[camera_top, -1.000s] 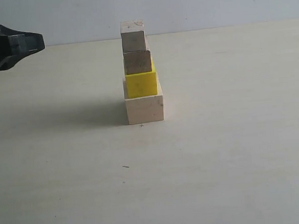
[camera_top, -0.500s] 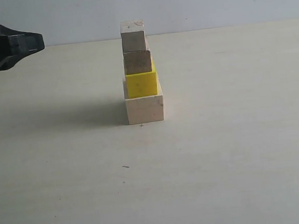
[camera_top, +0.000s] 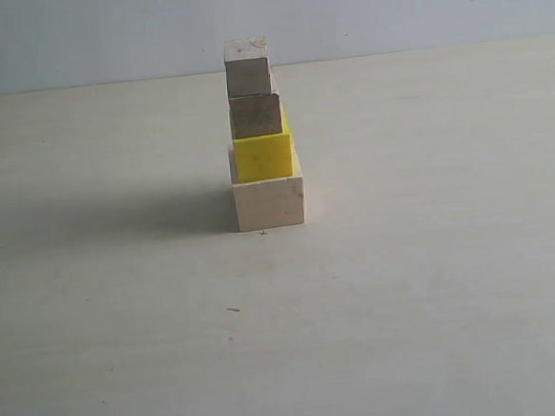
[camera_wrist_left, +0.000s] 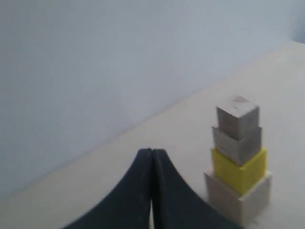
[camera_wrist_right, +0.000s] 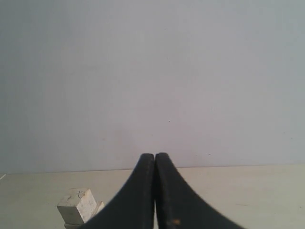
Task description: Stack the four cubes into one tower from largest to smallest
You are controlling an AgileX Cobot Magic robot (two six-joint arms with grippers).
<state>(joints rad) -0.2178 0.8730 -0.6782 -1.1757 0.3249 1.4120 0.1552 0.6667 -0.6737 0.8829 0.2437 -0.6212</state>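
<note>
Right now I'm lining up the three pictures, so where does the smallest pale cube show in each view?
Exterior view: the smallest pale cube tops the tower, upper middle of the picture.
Left wrist view: the cube tops the tower, beside the shut left fingers.
Right wrist view: the cube peeks in at the picture's edge beside the shut right fingers.
Shared landmark: the table's far edge against the wall.
</note>
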